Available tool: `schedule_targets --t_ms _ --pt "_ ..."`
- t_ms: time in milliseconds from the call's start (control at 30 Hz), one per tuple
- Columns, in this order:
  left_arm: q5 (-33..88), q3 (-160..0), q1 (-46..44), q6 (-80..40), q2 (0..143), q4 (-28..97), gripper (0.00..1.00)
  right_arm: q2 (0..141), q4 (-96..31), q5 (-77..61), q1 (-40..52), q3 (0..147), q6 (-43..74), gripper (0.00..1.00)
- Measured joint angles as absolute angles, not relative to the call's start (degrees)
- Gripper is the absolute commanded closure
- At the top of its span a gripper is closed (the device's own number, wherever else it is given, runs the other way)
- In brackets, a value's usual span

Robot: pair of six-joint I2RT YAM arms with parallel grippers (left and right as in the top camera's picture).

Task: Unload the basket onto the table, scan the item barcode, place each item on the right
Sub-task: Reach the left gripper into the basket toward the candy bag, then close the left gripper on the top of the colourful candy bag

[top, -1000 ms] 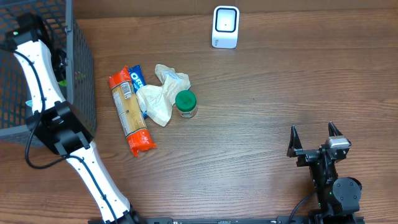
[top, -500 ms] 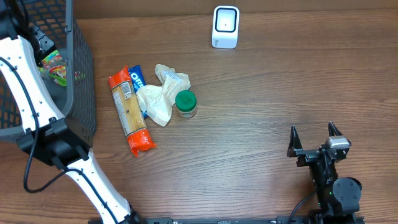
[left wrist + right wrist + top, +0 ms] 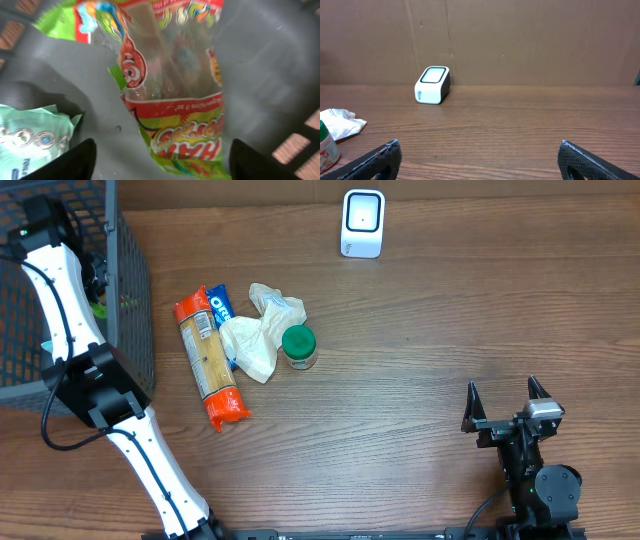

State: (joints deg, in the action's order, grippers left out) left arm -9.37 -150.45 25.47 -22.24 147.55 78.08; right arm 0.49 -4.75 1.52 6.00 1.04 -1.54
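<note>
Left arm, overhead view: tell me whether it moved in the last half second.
Yes. The left arm has swung right, toward the basket's right wall, hiding most of the candy bag.

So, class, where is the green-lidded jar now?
In the overhead view, the green-lidded jar sits left of centre, right beside the crumpled white bag on its left, with the white scanner farther back.

candy bag (image 3: 172,95) print blurred, teal packet (image 3: 30,137) cropped
</note>
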Motion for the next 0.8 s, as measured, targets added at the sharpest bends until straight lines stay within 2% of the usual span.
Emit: schedule_targets --t_ms 200,300,367,433,800 --pt "-9.15 -150.45 25.47 -22.11 149.73 79.44 0.47 0.49 -4.73 1.52 6.0 1.04 -1.54 0.0" --pt "-8.95 -150.43 25.47 -22.17 150.02 79.57 0.69 0.49 -4.78 1.52 6.0 1.04 -1.54 0.0" --pt "-8.86 -150.43 25.47 -22.17 150.02 79.59 0.93 0.49 -4.75 1.54 6.0 1.04 -1.56 0.0" --pt "-8.8 -150.43 25.47 -21.93 150.02 79.79 0.96 0.49 -4.78 1.52 6.0 1.04 -1.54 0.0" --pt "-8.82 -150.47 25.47 -21.91 150.02 82.52 0.96 0.49 -4.75 1.52 6.0 1.04 -1.54 0.0"
